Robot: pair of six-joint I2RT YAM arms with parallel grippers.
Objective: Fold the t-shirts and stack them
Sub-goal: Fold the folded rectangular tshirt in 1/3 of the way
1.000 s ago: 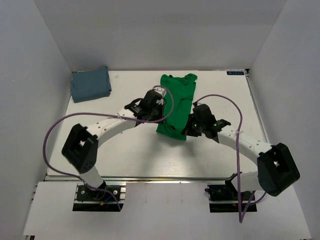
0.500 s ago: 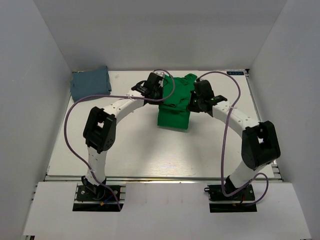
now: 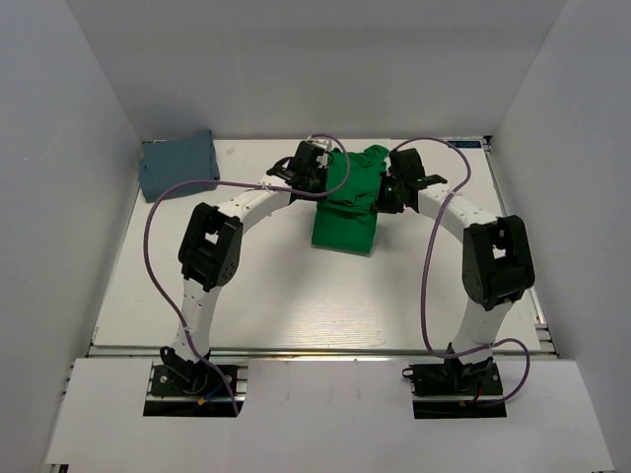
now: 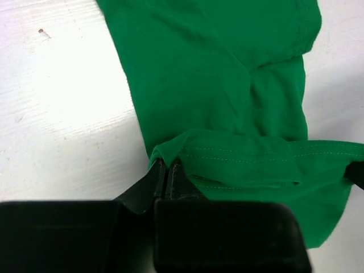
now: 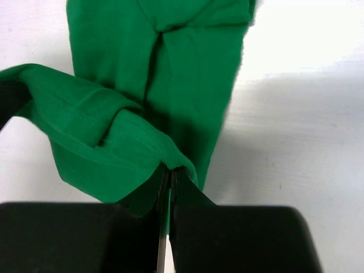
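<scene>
Top external: bright green cloth t-shirt [image 3: 345, 229], hem lifted.
Left gripper [image 4: 166, 169]: jaws pinching hem.
Right gripper [image 5: 169, 173]: jaws pinching hem.

Two cloth shirts: one bright green t-shirt [image 3: 345, 212], one slate grey-blue t-shirt [image 3: 177, 168] left of it. Two black claws: left claw [image 4: 166, 170], right claw [image 5: 169, 172]. One white tabletop [image 3: 296, 296].

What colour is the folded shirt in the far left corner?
Folded shirt: plain slate grey-blue; top external view shows it best.
</scene>
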